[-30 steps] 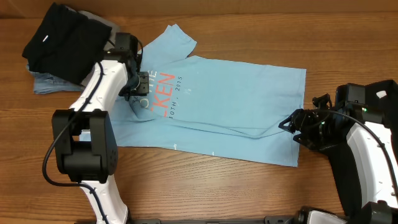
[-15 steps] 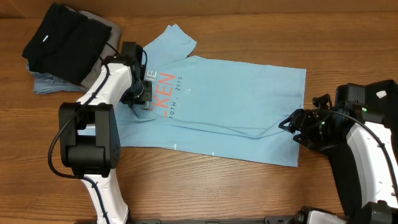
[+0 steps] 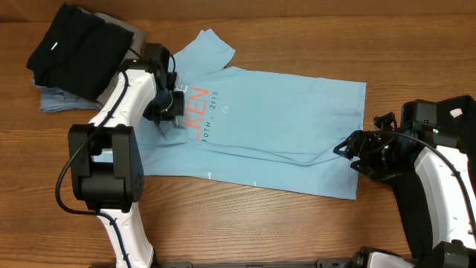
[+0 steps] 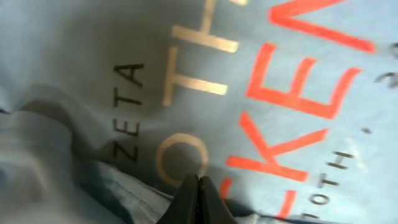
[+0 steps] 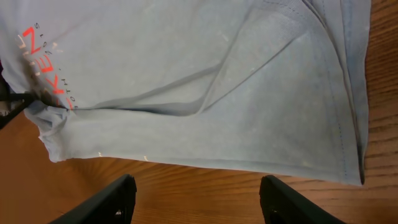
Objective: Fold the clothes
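Note:
The light blue T-shirt (image 3: pixel 282 119) lies spread on the wooden table, coral and white lettering up. My left gripper (image 3: pixel 172 106) is down on its lettered chest. In the left wrist view the gripper (image 4: pixel 199 186) has its jaws pressed together, pinching a raised ridge of the T-shirt (image 4: pixel 298 93) by the letter O. My right gripper (image 3: pixel 343 149) hovers open at the shirt's right end. In the right wrist view this gripper (image 5: pixel 196 199) is over bare wood, just short of the T-shirt's (image 5: pixel 186 74) hem, with nothing between its fingers. A folded black garment (image 3: pixel 71 48) sits at the far left.
The black garment rests on a grey-blue cloth (image 3: pixel 56 100) at the table's back left corner. Bare wood (image 3: pixel 245 223) runs along the front of the table. The left arm's base (image 3: pixel 100 179) stands in front of the shirt's left side.
The left gripper has closed on the shirt at the lettering and shifted slightly toward the front. The right arm has not moved.

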